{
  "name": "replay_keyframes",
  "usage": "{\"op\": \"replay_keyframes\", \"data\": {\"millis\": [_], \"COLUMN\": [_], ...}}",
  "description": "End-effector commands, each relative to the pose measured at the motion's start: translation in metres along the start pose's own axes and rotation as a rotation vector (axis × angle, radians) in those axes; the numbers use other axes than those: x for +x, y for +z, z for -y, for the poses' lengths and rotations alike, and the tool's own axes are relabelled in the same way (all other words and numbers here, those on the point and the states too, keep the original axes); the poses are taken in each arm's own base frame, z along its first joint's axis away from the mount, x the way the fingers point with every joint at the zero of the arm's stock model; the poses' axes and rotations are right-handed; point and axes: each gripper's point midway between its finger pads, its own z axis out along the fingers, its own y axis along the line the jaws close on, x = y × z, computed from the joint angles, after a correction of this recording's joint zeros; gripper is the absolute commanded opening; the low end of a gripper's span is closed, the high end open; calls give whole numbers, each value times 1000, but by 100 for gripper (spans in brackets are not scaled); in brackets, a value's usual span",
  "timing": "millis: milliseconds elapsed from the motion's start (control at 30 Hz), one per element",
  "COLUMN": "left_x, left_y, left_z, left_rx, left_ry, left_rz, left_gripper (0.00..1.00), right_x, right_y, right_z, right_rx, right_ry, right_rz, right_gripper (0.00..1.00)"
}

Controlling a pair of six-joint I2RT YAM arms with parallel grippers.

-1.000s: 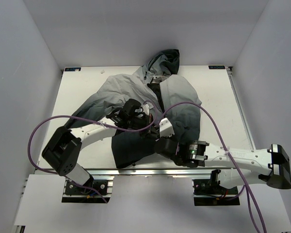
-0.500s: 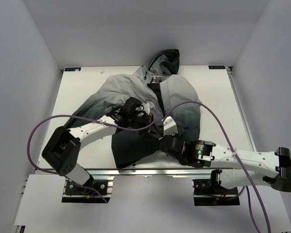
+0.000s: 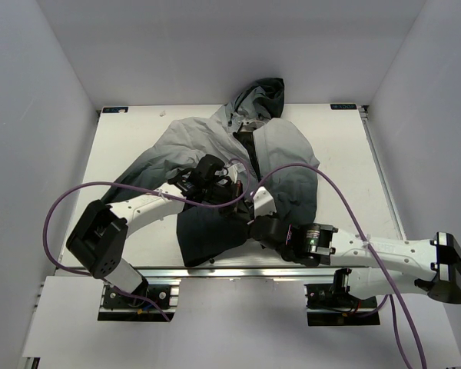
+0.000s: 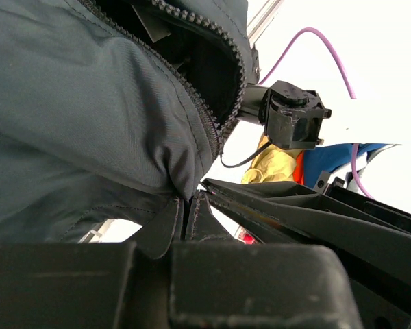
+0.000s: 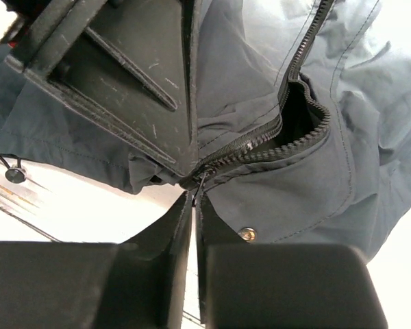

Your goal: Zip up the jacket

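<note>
The jacket (image 3: 276, 146) lies spread on the white table (image 3: 353, 154), hood at the far end, grey fading to black at the near hem. Its front is open in the upper part. My left gripper (image 3: 232, 198) is over the lower front and, in the left wrist view, is shut (image 4: 185, 205) on a fold of the jacket's fabric (image 4: 89, 116) beside the zipper teeth (image 4: 212, 130). My right gripper (image 3: 250, 217) meets it from the near side. In the right wrist view it is shut (image 5: 195, 195) on the zipper pull hanging from the slider (image 5: 195, 179); above the slider the two rows of teeth (image 5: 288, 140) gape apart.
The left gripper's black fingers (image 5: 123, 82) fill the upper left of the right wrist view, right next to the slider. Purple cables (image 3: 77, 192) loop over the table from both arms. A metal snap (image 5: 245, 234) sits on the hem. White walls enclose the table.
The right forearm and elbow have shifted a little to the right and nearer the table's front edge; its gripper stays at the jacket's lower front. The left arm has not visibly moved.
</note>
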Motion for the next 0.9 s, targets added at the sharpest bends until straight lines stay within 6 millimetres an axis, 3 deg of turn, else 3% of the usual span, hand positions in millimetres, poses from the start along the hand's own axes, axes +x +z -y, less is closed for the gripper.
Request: {"op": "replay_keyframes", "data": {"millis": [0, 200, 567, 600, 700, 733, 800, 833, 867], "left_x": [-2, -1, 9, 5, -5, -9, -16, -20, -24], "left_y": [-6, -9, -10, -11, -16, -18, -24, -28, -32], "left_z": [19, 23, 5, 8, 17, 20, 25, 30, 24], "left_rx": [52, 59, -25, -28, -20, -20, -36, -37, -84], "left_ry": [47, 52, 68, 87, 161, 184, 242, 277, 308], "left_rz": [-8, -8, -65, -56, -7, 13, 58, 76, 99], "left_gripper": [0, 0, 0, 4, 25, 44, 69, 98, 98], "right_x": [-10, -10, -19, -20, -20, -18, -19, -20, -20], "right_y": [5, 10, 1, -2, -8, -9, -12, -13, -14], "right_z": [-5, 3, 26, 25, 18, 17, 14, 15, 18], "right_rx": [-13, 38, 132, 118, 51, 36, 0, 2, 9], "right_ry": [17, 18, 14, 17, 16, 13, 17, 22, 23], "right_rz": [41, 35, 62, 60, 45, 39, 37, 39, 34], "right_gripper": [9, 0, 0, 0, 0, 0, 0, 0, 0]}}
